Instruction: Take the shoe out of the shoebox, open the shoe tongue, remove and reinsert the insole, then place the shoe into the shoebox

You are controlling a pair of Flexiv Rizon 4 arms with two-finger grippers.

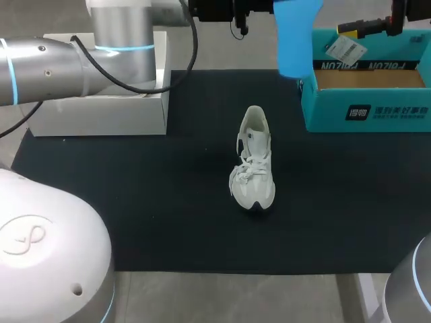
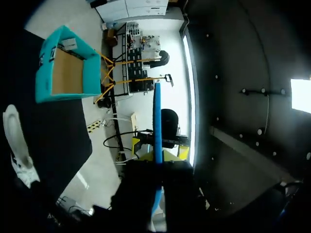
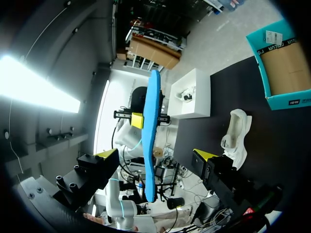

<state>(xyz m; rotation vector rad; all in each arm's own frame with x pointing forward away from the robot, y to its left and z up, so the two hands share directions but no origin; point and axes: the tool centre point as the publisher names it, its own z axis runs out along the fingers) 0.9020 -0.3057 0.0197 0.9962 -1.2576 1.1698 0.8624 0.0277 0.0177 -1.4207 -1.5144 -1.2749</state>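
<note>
Head view looks down from above and behind; both wrist views, far off, share shoe [image 1: 254, 161] and shoebox [image 1: 367, 111].

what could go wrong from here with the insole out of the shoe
The flat blue insole hangs high in my left pincer alone; my right pincer is open and clear of it, so an early release could drop it.
The white laced sneaker stands unheld on the black mat; pushing the insole in may tip it.

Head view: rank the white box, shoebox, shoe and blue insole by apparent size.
1-2. white box and shoebox: look alike, one partly hidden, one cropped; unranked.
3. shoe.
4. blue insole: cropped and raised nearer the camera, so unsure.
</note>
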